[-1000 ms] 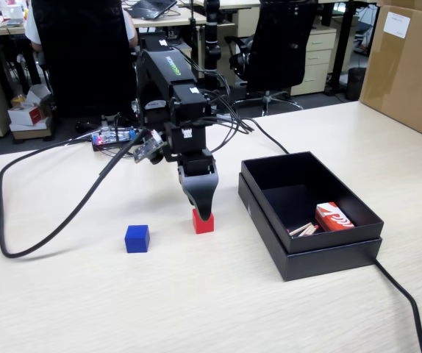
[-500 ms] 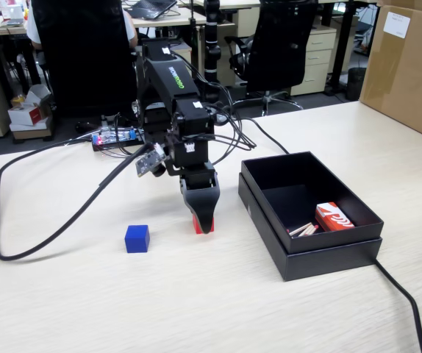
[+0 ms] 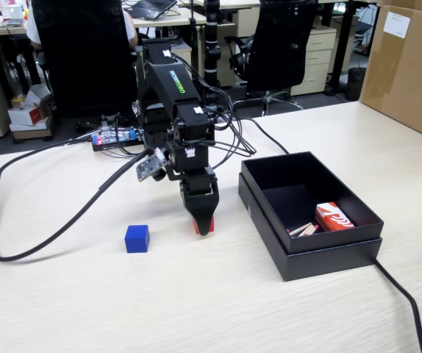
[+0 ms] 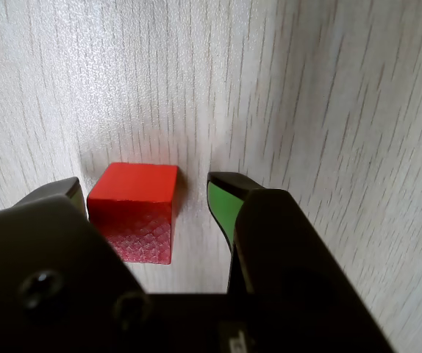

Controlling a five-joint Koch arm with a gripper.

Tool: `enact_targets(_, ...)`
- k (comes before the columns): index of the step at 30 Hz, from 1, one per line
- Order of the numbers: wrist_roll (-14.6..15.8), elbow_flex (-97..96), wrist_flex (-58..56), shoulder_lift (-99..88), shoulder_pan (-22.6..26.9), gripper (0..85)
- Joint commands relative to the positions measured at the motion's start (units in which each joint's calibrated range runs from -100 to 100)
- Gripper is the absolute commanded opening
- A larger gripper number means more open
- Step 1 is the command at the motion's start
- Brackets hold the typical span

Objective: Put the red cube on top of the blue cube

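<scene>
The red cube (image 4: 132, 209) rests on the pale wooden table between my jaws in the wrist view. My gripper (image 4: 148, 193) is open around it: the left jaw sits close against the cube's left side, the green-padded right jaw stands a clear gap away. In the fixed view my gripper (image 3: 204, 224) points straight down at the table and hides most of the red cube (image 3: 195, 226). The blue cube (image 3: 137, 238) sits alone on the table to the left of the gripper, about a hand's width away.
An open black box (image 3: 358, 237) stands to the right of the gripper, holding a red-and-white packet (image 3: 334, 217) and some small sticks. A thick black cable (image 3: 42, 235) loops across the table on the left. A cardboard panel (image 3: 409, 66) stands at the far right.
The arm has come down and slightly forward over the red cube, so the jaws now straddle it and cover most of it in the fixed view. Both cubes stayed put.
</scene>
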Motion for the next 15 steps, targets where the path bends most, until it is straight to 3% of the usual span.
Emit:
enact_targets(1,-0.49,4.62,-0.27,-0.79,0.0,31.2)
enact_targets(4,-0.54,5.16,-0.27,-0.79,-0.1,18.4)
enact_targets(7,-0.54,4.98,-0.27,-0.79,-0.2,16.0)
enact_targets(10,-0.54,4.98,-0.27,-1.83,-0.49,2.1)
enact_targets(15,-0.39,3.89,-0.27,-7.79,-0.83,0.9)
